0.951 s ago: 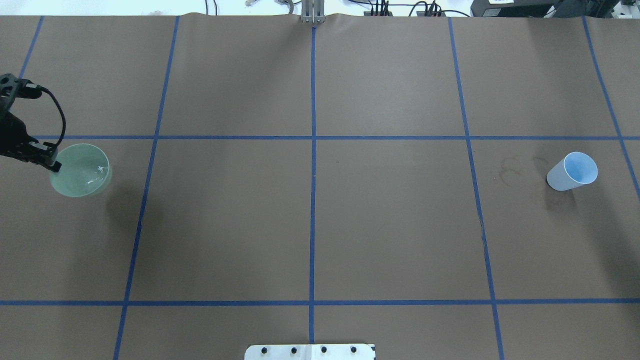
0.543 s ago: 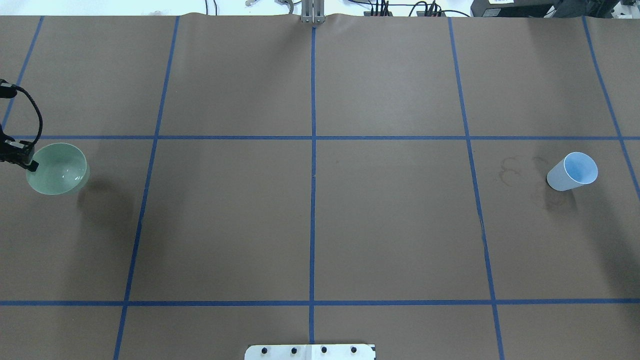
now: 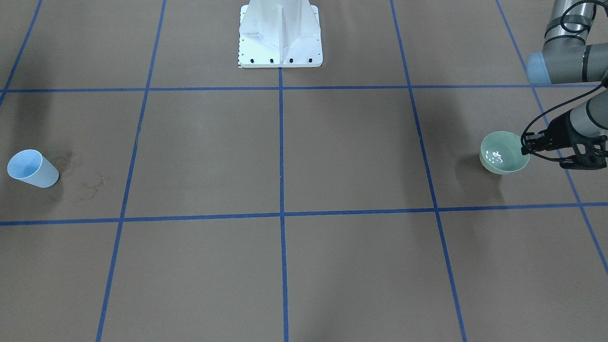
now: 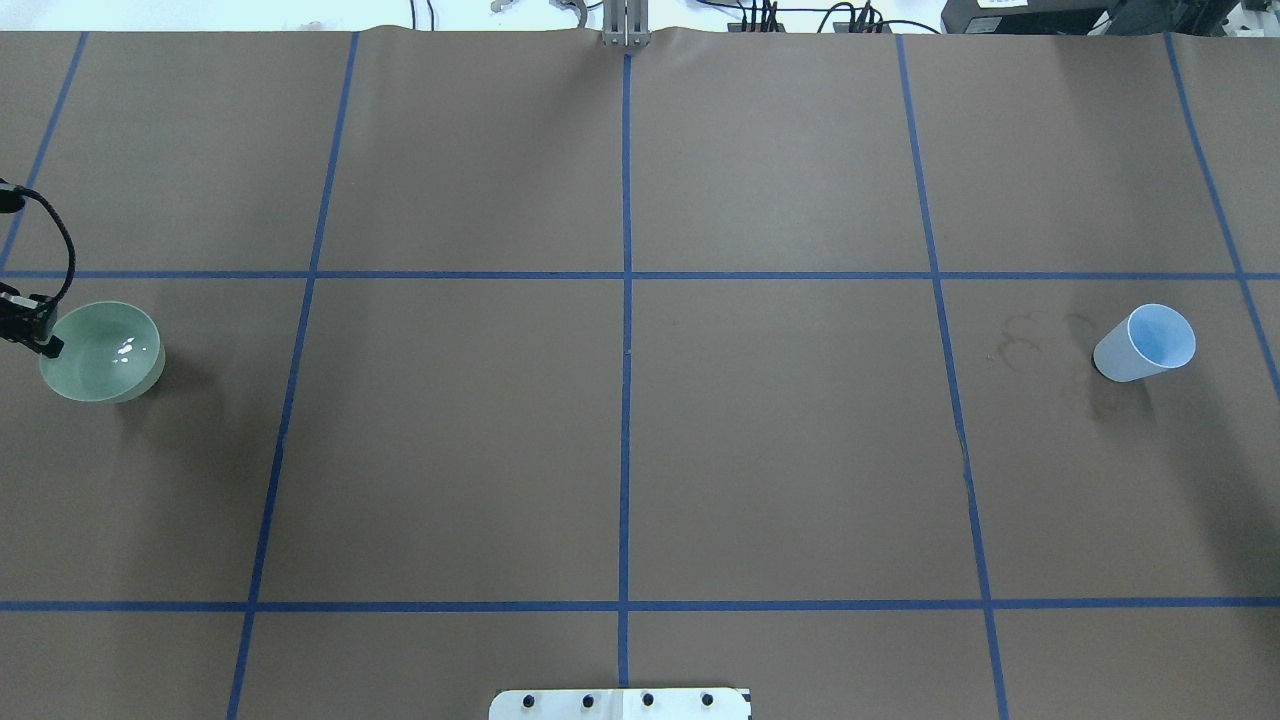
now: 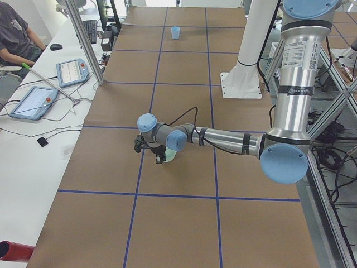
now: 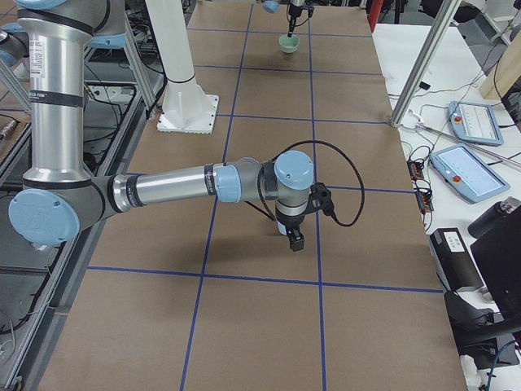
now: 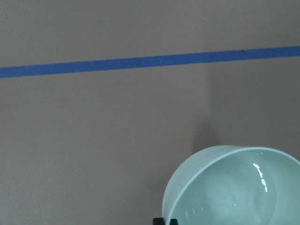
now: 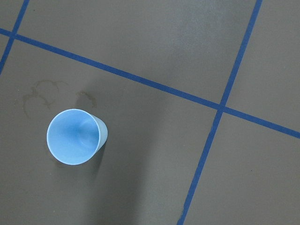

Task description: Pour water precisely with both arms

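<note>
- Front-facing: my left gripper (image 3: 526, 148) is clamped on the rim of the pale green bowl (image 3: 498, 170), biting at the bowl's 3 o'clock edge. The water (image 3: 496, 155) glints white inside the bowl. The blue cup (image 3: 33, 168) stands far off at 9 o'clock.
- Overhead: bowl at the frame's 9 o'clock, fingers on its 9 o'clock rim, glints in the basin. The cup is at 3 o'clock, well apart.
- Exterior left: the near arm reaches out low and the bowl sits at its tip.
- Exterior right: my right gripper (image 6: 295, 241) points down over the brown paper (image 6: 244, 326). I cannot tell how its jaws stand.
- Left wrist: bowl at 5 o'clock, a black fingertip on its near rim.
- Right wrist: cup at 8 o'clock, mouth up, dried ring stains (image 8: 40, 93) just beside it.
</note>
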You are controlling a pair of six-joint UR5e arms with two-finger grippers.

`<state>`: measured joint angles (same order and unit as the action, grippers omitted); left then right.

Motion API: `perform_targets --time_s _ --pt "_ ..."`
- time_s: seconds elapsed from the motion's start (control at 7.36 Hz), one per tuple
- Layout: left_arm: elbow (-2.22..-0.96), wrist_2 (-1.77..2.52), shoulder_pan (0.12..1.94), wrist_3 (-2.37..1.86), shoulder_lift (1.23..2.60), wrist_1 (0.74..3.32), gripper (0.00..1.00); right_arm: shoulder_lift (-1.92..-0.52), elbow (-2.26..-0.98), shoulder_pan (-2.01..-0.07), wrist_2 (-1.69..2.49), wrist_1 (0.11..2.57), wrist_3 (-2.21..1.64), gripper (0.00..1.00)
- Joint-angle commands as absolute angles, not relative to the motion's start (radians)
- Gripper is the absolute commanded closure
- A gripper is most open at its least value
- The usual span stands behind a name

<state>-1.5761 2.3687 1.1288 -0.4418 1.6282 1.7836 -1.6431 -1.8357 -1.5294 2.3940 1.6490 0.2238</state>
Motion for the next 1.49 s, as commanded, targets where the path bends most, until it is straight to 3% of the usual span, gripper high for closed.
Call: perform_targets --time_s 0.0,0.14,0.27,0.54,0.95,1.36 --pt "-1.572 2.372 1.124 -0.442 1.623 1.782 0.71 -1.643 -1.838 -1.529 2.396 1.649 0.222 0.0" --pt "-1.572 2.372 1.124 -0.442 1.623 1.786 0.31 -1.643 -1.839 -1.529 2.396 1.649 0.222 0.0" --pt "-1.575 2.372 1.123 -0.448 1.623 1.784 0.0 -1.643 -1.839 -1.529 2.398 1.649 0.221 0.0" --pt "-1.633 2.437 1.158 -0.459 1.628 1.764 0.0 -1.641 -1.839 -1.529 2.401 1.649 0.219 0.0" --pt "-1.831 2.433 1.331 -0.421 1.625 1.606 0.0 -1.643 -1.838 -1.529 2.395 1.649 0.221 0.0" --pt "-1.786 2.431 1.543 -0.112 1.605 1.433 0.0 -1.647 -1.83 -1.529 2.391 1.649 0.221 0.0"
